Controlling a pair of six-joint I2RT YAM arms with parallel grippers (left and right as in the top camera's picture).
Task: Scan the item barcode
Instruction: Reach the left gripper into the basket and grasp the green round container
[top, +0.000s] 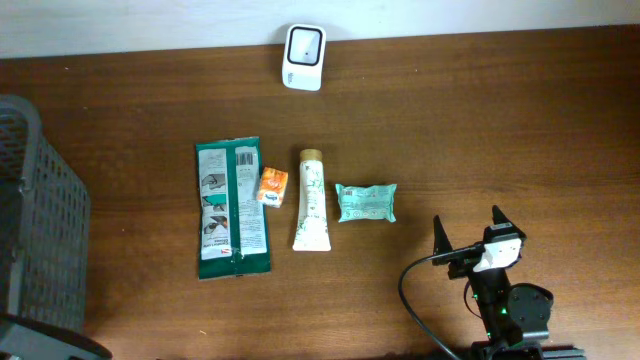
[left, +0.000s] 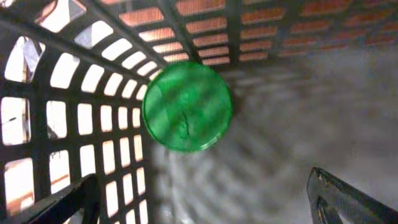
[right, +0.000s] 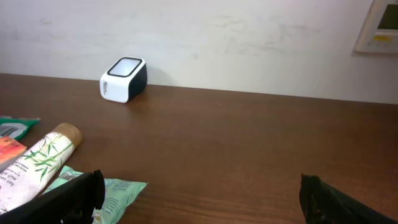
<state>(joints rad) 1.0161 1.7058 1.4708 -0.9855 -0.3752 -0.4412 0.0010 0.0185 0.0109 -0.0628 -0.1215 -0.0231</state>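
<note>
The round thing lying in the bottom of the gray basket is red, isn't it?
Not red. The round thing lying in the bottom of the gray basket is green. The left wrist view shows it.

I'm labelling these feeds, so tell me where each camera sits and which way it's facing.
Overhead: above the table, looking straight down at scanner, tube, teal packet, basket; right gripper at lower right.
Left wrist: inside the basket, facing a green disc; left gripper open, fingers at bottom corners.
Right wrist: low over the table, facing the wall and scanner; own fingers at bottom corners.
Shared: overhead and right wrist both show scanner, tube, teal packet.
</note>
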